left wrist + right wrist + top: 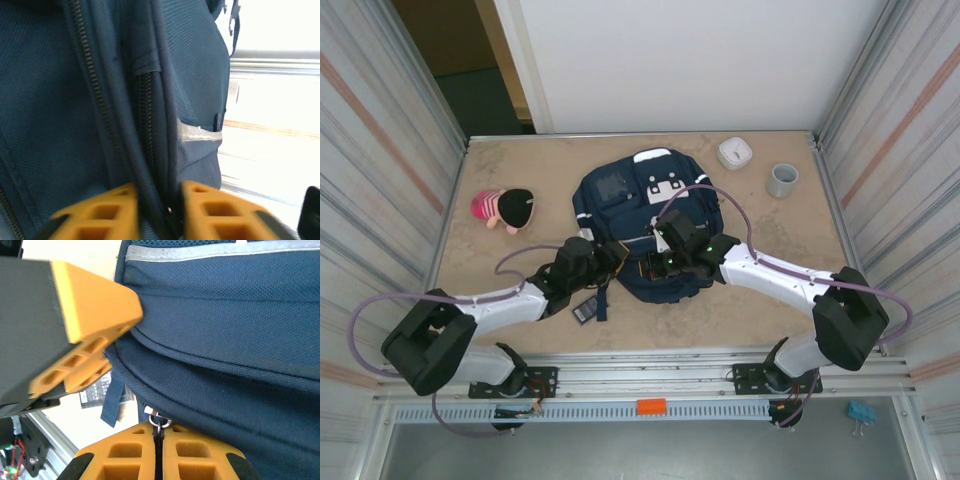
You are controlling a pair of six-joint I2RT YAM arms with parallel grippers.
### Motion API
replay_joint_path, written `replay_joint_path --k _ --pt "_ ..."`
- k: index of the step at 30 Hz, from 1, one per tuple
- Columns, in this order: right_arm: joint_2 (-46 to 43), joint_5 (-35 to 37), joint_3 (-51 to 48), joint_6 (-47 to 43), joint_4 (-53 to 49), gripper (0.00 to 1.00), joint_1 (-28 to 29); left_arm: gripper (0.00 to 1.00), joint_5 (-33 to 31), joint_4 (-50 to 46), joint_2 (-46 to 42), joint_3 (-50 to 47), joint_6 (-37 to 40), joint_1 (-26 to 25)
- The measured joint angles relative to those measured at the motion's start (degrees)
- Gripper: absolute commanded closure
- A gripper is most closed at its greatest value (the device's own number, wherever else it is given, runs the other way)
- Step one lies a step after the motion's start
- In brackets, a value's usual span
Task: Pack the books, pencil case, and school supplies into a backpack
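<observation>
The navy backpack (650, 215) lies flat in the middle of the table, its white strip (200, 134) showing in the left wrist view. My left gripper (159, 200) is shut on a fold of backpack fabric beside a zip, at the bag's near left edge (610, 258). My right gripper (158, 432) is shut on a metal zip pull (159, 421) at the bag's near edge (658, 265). One of the school supplies, a small black rectangle (585, 311), lies on the table by the bag's near left corner. The books and the pencil case are out of view.
A pink and black plush toy (503, 208) lies at the left. At the back right stand a white round device (734, 152) and a grey cup (782, 180). Corrugated walls close in both sides. A blue clip (860, 415) lies beyond the near rail.
</observation>
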Motion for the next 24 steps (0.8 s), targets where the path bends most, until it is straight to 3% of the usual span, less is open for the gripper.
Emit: replay_joint_path --k 2,6,16,19,20,24 --pt "-0.11 0.28 0.0 -0.68 -0.9 1.0 0.0 1.0 0.33 -0.07 0.15 0.0 0.22 0.24" --pt "-2.23 1.29 -0.11 -2.36 -2.78 1.0 -1.18 1.0 2.89 -2.36 -0.76 0.46 2.43 2.67" --pt "-8.74 -1.86 -3.76 -9.09 -8.79 1.0 -15.15 1.0 12.0 -14.93 -6.78 2.89 14.4 15.32" --pt "-8.94 -3.87 -4.22 -10.78 -9.75 1.0 -17.07 0.99 13.97 -17.9 -8.09 2.91 17.42 17.33" --pt "-8.94 -4.72 -4.22 -11.02 -9.75 1.0 -17.18 0.94 14.25 -18.69 -8.33 2.93 18.23 17.64" --pt "-9.81 -8.11 -4.22 -11.98 -9.57 1.0 -16.85 0.52 14.21 -23.12 -9.57 4.28 23.52 18.36"
